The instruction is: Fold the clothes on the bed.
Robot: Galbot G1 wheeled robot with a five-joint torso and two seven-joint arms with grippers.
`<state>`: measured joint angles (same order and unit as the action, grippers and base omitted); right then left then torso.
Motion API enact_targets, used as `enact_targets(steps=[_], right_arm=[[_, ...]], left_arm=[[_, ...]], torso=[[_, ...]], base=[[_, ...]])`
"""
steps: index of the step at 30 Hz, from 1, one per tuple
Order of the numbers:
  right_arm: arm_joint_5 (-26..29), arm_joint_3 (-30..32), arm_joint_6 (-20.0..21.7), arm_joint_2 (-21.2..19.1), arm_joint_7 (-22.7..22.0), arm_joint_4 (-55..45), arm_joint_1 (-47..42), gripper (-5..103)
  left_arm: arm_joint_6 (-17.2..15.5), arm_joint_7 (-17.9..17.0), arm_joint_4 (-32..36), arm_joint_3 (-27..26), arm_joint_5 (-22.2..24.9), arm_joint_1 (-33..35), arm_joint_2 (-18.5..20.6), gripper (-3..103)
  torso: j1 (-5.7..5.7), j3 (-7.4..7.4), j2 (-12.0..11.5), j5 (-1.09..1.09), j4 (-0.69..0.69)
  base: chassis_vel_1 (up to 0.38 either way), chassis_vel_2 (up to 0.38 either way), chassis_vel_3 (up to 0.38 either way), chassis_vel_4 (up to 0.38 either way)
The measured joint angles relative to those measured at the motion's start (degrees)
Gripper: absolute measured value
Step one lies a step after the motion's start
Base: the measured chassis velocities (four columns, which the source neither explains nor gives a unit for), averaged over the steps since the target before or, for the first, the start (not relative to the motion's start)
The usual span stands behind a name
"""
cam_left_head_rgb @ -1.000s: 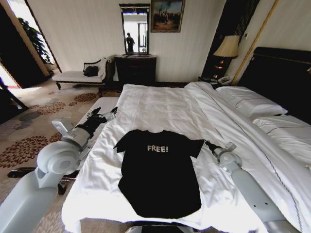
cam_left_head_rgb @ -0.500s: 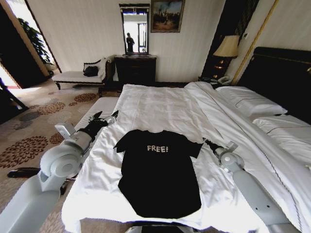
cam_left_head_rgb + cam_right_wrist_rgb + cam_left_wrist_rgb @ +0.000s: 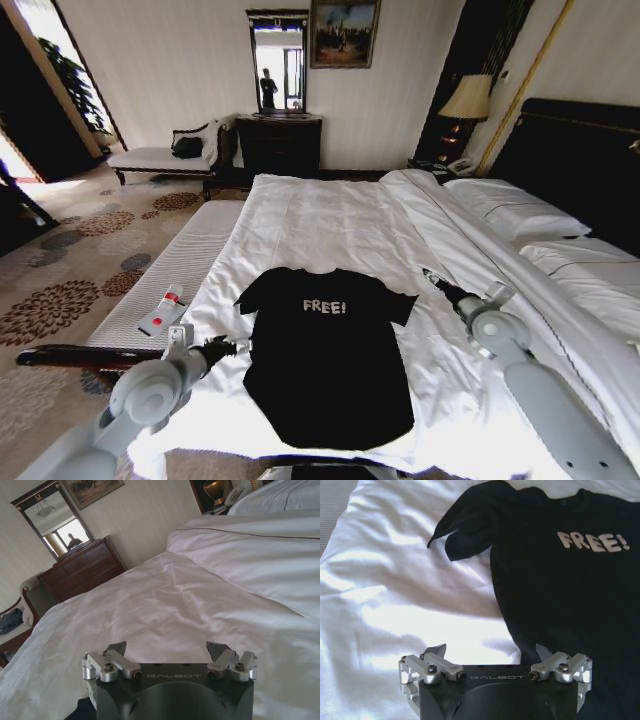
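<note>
We log the black T-shirt (image 3: 328,350) lying flat, chest up, in the lower centre of the head frame, on the white bed (image 3: 330,215), "FREE!" lettering readable. One sleeve is crumpled toward the upper left of the left wrist frame. The left gripper (image 3: 222,347) sits at lower left of the head frame, just beside the shirt's edge, fingers spread over shirt edge and sheet, holding nothing. The right gripper (image 3: 432,277) hangs at centre right, near the other sleeve, fingers spread, empty. A small red-and-white item (image 3: 163,310) rests on the bench (image 3: 190,260) at left.
</note>
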<state>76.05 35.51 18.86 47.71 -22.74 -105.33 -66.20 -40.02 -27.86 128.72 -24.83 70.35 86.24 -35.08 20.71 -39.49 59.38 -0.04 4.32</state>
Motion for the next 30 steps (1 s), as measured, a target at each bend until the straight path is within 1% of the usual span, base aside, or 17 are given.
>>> enact_targets(steps=[1, 2, 3, 5, 6, 8, 9, 10, 14, 15, 17, 19, 21, 23, 27, 29, 30], right_arm=[[0.0, 0.1, 0.1, 0.1, -0.1, -0.1, -0.2, 94], [0.0, 0.2, 0.1, 0.3, -0.1, -0.2, -0.5, 94], [0.0, 0.4, 0.2, 0.5, -0.2, -0.3, -0.8, 98], [0.0, 0.4, 0.2, 0.5, -0.2, -0.3, -0.9, 100], [0.0, 0.5, 0.3, 0.6, -0.3, -0.3, -1.2, 100], [-0.1, 0.4, 0.5, 0.7, -0.5, -0.2, -1.3, 100], [-0.1, 0.4, 0.5, 0.7, -0.5, -0.2, -1.3, 100], [-0.1, 0.2, 0.5, 0.7, -0.6, -0.1, -1.1, 100], [-0.1, -0.3, 0.7, 0.7, -0.8, 0.1, -0.5, 100], [-0.1, -0.6, 0.7, 0.7, -0.8, 0.2, -0.3, 100], [-0.1, -0.8, 0.7, 0.8, -0.8, 0.4, -0.2, 100], [-0.2, -1.0, 0.7, 0.9, -0.9, 0.5, -0.1, 100], [-0.2, -1.3, 0.8, 1.1, -1.3, 0.6, 0.0, 100], [-0.2, -1.3, 0.9, 1.1, -1.5, 0.6, -0.1, 100], [-0.1, -1.1, 1.2, 0.9, -2.0, 0.6, -0.4, 100], [-0.1, -1.0, 1.2, 0.9, -2.1, 0.6, -0.4, 100], [0.0, -0.9, 1.3, 0.8, -2.2, 0.6, -0.5, 100]], left_arm=[[-0.1, 0.6, -0.2, 0.1, 0.5, 0.0, 0.6, 100], [-0.1, 1.1, -0.2, 0.2, 1.5, 0.0, 1.0, 100], [-0.8, 1.6, 0.2, 0.4, 3.2, 0.2, 1.3, 100], [-1.0, 1.6, 0.2, 0.5, 3.4, 0.2, 1.3, 100], [-1.9, 2.0, 0.6, 1.0, 4.3, 0.8, 1.4, 100], [-2.4, 3.4, -0.3, 3.1, 2.3, 1.7, 1.3, 100], [-2.4, 3.4, -0.3, 3.1, 2.3, 1.7, 1.3, 100], [-2.4, 4.1, -1.2, 4.2, 1.3, 1.7, 1.1, 100], [-2.4, 4.6, -2.4, 5.7, 1.3, 1.3, 0.6, 100], [-2.4, 4.9, -2.8, 6.1, 1.5, 1.1, 0.5, 102], [-2.0, 5.4, -3.2, 6.5, 1.5, 0.8, 0.2, 102], [-1.2, 6.4, -3.8, 7.0, 1.1, 0.3, -0.3, 96], [0.2, 8.3, -5.0, 7.9, -0.1, -0.6, -2.0, 85], [0.4, 8.6, -5.3, 8.3, -0.3, -0.8, -2.7, 85], [0.4, 8.8, -5.5, 9.6, -1.0, -0.9, -3.9, 64], [0.4, 8.8, -5.2, 9.7, -1.0, -0.9, -3.9, 64], [0.4, 8.9, -4.8, 9.7, -1.0, -0.8, -3.9, 58]], torso=[[0.00, 0.00, 0.0, 0.00, 0.01], [0.00, 0.00, 0.0, 0.02, 0.03], [0.00, 0.00, 0.0, 0.02, 0.04], [0.00, 0.00, 0.0, 0.01, 0.04], [0.01, 0.00, 0.0, 0.01, 0.03], [0.01, 0.00, 0.0, 0.01, 0.00], [0.01, 0.00, 0.0, 0.01, 0.00], [0.01, 0.00, 0.0, 0.01, 0.01], [0.01, 0.00, 0.0, 0.00, 0.00], [0.02, -0.01, 0.0, 0.01, 0.00], [0.02, -0.01, 0.0, 0.01, 0.00], [0.01, -0.01, 0.0, 0.02, 0.00], [0.01, -0.01, 0.0, 0.01, 0.01], [0.02, -0.01, 0.0, 0.00, 0.01], [0.01, -0.01, 0.0, 0.01, 0.00], [0.01, 0.00, 0.0, 0.01, 0.01], [0.01, -0.01, 0.0, 0.01, 0.01]], base=[[0.000, 0.000, 0.000, 0.000], [0.000, 0.000, 0.000, 0.000], [0.000, 0.000, 0.000, 0.000], [0.000, 0.000, 0.000, 0.000], [0.000, 0.000, 0.000, 0.000], [0.000, 0.000, 0.000, 0.000], [0.000, 0.000, 0.000, 0.000], [0.000, 0.000, 0.000, 0.000], [0.000, 0.000, 0.000, 0.000], [0.000, 0.000, 0.000, 0.000], [0.000, 0.000, 0.000, 0.000], [0.000, 0.000, 0.000, 0.000], [0.000, 0.000, 0.000, 0.000], [0.000, 0.000, 0.000, 0.000], [0.000, 0.000, 0.000, 0.000], [0.000, 0.000, 0.000, 0.000], [0.000, 0.000, 0.000, 0.000]])
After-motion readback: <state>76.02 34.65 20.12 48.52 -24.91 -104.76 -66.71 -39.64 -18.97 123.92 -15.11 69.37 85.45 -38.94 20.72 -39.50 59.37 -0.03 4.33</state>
